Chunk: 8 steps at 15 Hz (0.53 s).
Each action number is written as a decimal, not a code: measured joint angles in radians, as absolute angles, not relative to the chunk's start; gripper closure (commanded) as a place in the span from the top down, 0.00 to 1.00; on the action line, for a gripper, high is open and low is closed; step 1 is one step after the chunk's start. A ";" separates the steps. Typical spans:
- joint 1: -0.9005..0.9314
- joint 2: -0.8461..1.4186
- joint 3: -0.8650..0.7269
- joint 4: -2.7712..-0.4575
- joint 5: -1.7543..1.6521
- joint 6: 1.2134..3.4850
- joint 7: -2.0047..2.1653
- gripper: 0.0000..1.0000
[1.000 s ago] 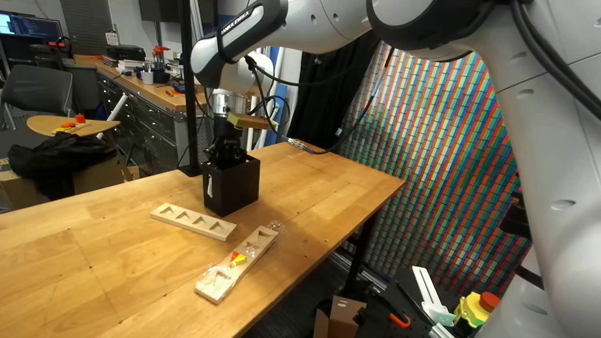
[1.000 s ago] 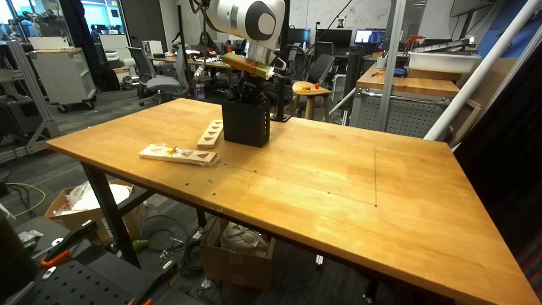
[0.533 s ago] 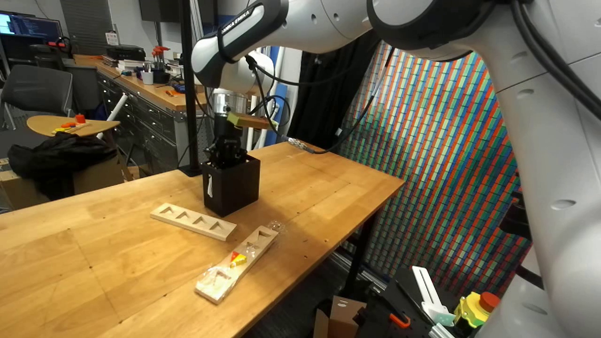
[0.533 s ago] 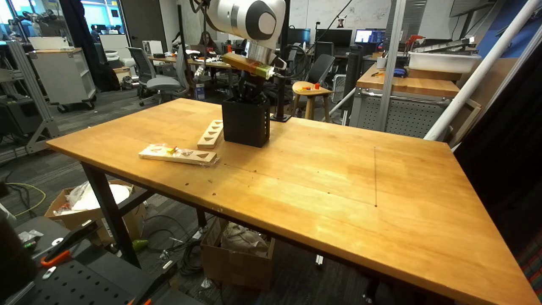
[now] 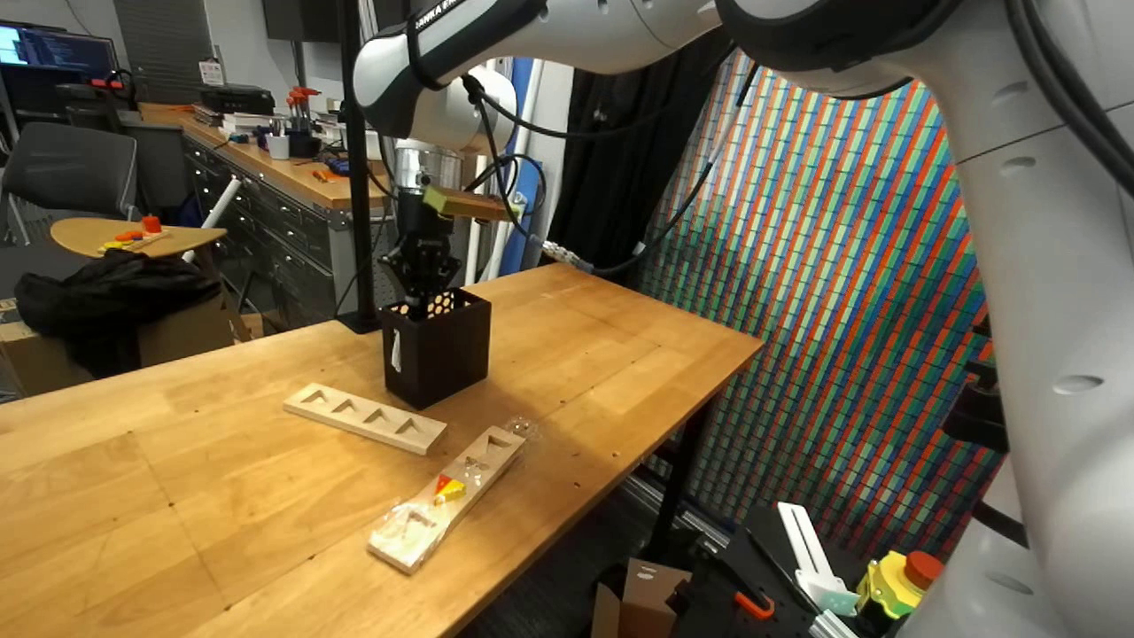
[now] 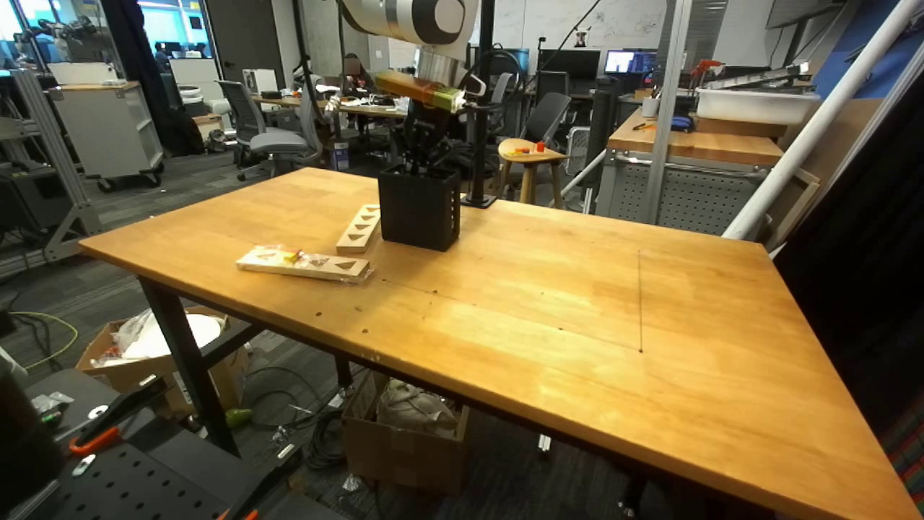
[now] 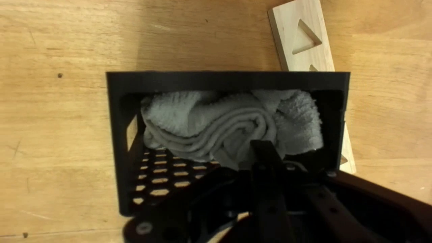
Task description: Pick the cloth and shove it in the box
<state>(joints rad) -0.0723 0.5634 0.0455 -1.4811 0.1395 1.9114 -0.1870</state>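
The black box [image 5: 447, 359] stands upright on the table, also in an exterior view [image 6: 419, 209] and in the wrist view, where its rim [image 7: 229, 80] shows from above. The cloth [image 7: 209, 125], pale grey and fluffy, lies folded and crumpled inside the box toward one long wall. The box walls hide it in both exterior views, except perhaps a white patch at a side slot. My gripper [image 5: 418, 306] points down with its tips just inside the box, also in an exterior view [image 6: 416, 170]. Its fingers [image 7: 262, 145] look together in front of the cloth, with no cloth visibly between them.
A wooden board with triangular recesses [image 5: 363, 418] lies close to the box, also in the wrist view [image 7: 302, 37]. A plastic-wrapped board [image 5: 496, 447] with red and yellow pieces lies nearer the table edge. A black post [image 5: 359, 177] stands right behind the box.
My gripper has risen from deeper in the box, so the perforated inner wall now shows in an exterior view. The arm has lifted with it. The box and boards have not moved.
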 measured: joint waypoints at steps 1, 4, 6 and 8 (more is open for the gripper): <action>-0.070 0.553 0.045 -1.481 0.131 1.910 -0.184 0.01; -0.065 0.522 0.043 -1.480 0.103 1.904 -0.178 0.01; -0.065 0.502 0.042 -1.478 0.090 1.900 -0.178 0.02; -0.065 0.485 0.041 -1.472 0.089 1.898 -0.178 0.27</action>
